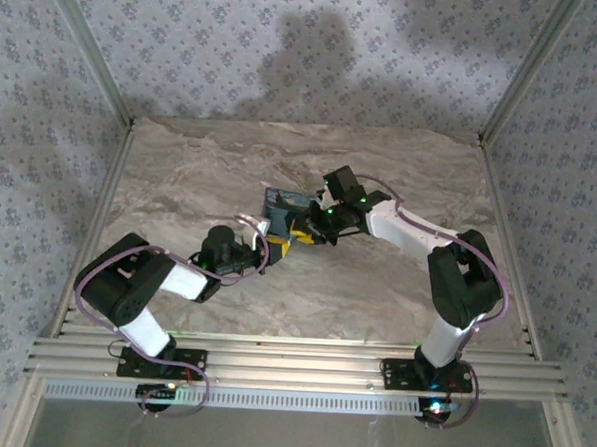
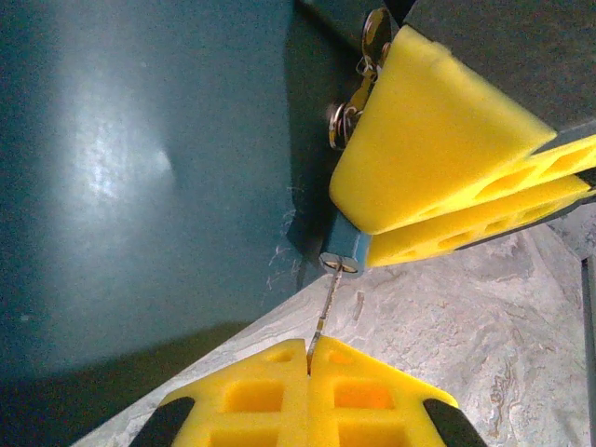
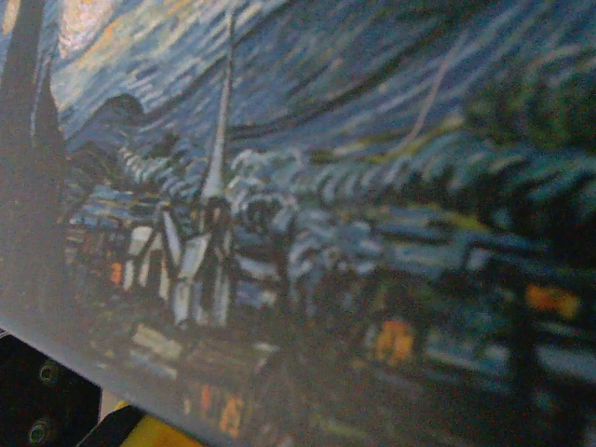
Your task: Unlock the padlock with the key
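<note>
Keying-in step, likely. Left gripper (image 2: 309,361) clenched on key (image 2: 325,312), tip at padlock (image 1: 276,204); right gripper (image 2: 358,237) clamps padlock's edge. Next: seat, twist.

Looks down from above and behind the arm bases toward the far edge of the table (image 1: 201,168), taking in its whole top from well back, the padlock (image 1: 279,205) near the middle. Sits low over the table on the left wrist, hard against the box's plain dark side, facing past the left gripper (image 2: 307,368) to the right gripper (image 2: 368,233), both shared with the top view. Presses on the right wrist so near the box's printed face as to blur it.
</note>
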